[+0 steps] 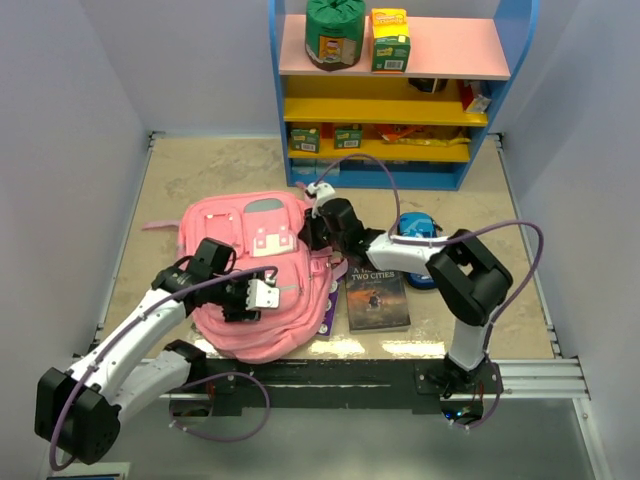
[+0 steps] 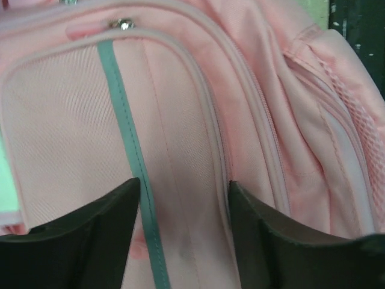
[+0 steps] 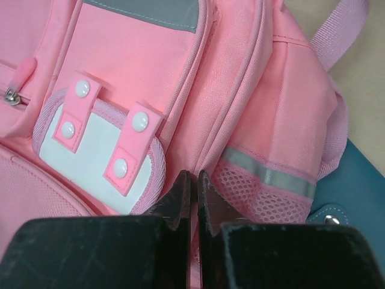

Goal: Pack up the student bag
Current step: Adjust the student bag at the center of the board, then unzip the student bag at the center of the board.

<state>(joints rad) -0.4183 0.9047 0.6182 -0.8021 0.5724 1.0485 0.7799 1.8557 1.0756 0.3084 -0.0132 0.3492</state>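
Note:
The student bag (image 1: 262,270), a soft pink backpack with a white snap patch and a grey stripe, lies flat on the table left of centre. My left gripper (image 1: 250,296) is open right over its lower front; in the left wrist view (image 2: 185,198) the fingers (image 2: 90,241) straddle pink fabric (image 2: 180,120) and a teal stripe. My right gripper (image 1: 316,232) is at the bag's right edge. In the right wrist view (image 3: 193,180) its jaws are closed on a thin pink fold between the front pocket (image 3: 102,150) and the mesh side pocket (image 3: 264,192).
A book (image 1: 377,297) lies right of the bag, with a blue and black object (image 1: 415,232) behind it. A teal-blue flat item (image 3: 361,186) shows beside the bag's side. A blue shelf unit (image 1: 395,90) with boxes stands at the back.

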